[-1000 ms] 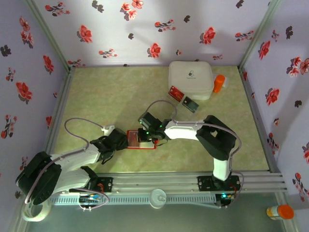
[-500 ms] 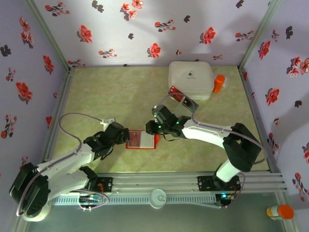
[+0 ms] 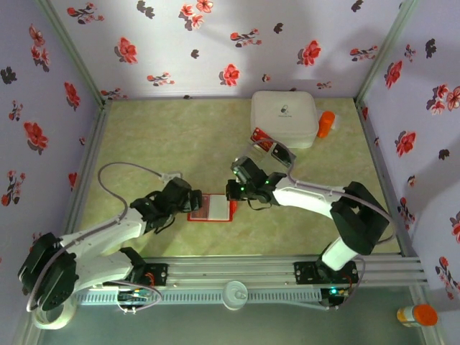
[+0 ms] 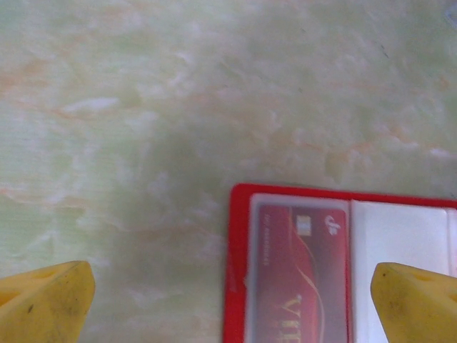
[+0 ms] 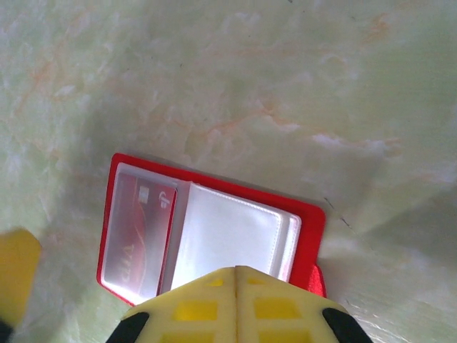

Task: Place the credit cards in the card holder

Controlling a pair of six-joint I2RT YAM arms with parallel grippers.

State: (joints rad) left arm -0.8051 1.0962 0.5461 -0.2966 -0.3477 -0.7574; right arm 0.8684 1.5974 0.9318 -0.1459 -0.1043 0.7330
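where the card holder point(image 3: 211, 207) lies open, bare table point(image 3: 165, 136) meets its edges.

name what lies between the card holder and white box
Top view: the right fingers by the card holder, then a red card and dark card near the white box.

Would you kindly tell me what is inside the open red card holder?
A red card sits in the left side of the card holder, behind clear plastic. The right pocket looks empty on top; anything beneath its stacked sleeves is covered.
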